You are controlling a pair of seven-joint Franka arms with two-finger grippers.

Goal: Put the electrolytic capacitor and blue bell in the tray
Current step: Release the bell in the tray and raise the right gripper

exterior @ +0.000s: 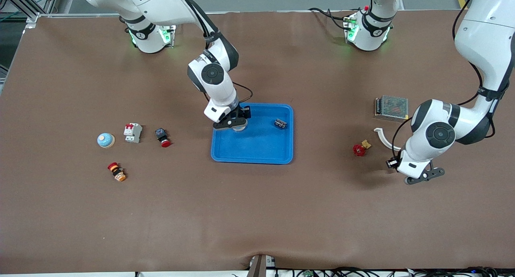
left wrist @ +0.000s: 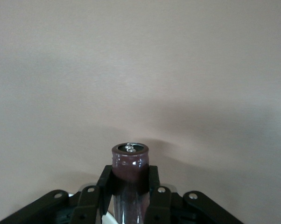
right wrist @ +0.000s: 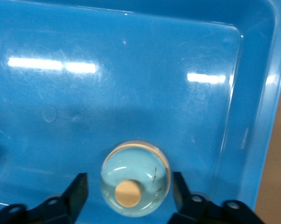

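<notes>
Jaws on right gripper [exterior: 237, 124] parted either side of blue bell [right wrist: 136, 179] sitting in tray [exterior: 257, 144], skewed lift could drag it out; left gripper [exterior: 424, 176] jaws clamped on electrolytic capacitor [left wrist: 129, 163] over bench [exterior: 257, 212] well apart from tray, red valve [exterior: 359, 149] lies in its path, collision risk.

I see the brown desk [exterior: 257, 212] carrying a blue tray [exterior: 257, 156] mid-desk, a breaker [exterior: 132, 132], bell [exterior: 106, 140] and two buttons [exterior: 163, 137] toward the right arm's end, a red valve [exterior: 361, 148] and power supply [exterior: 391, 107] toward the left arm's.
</notes>
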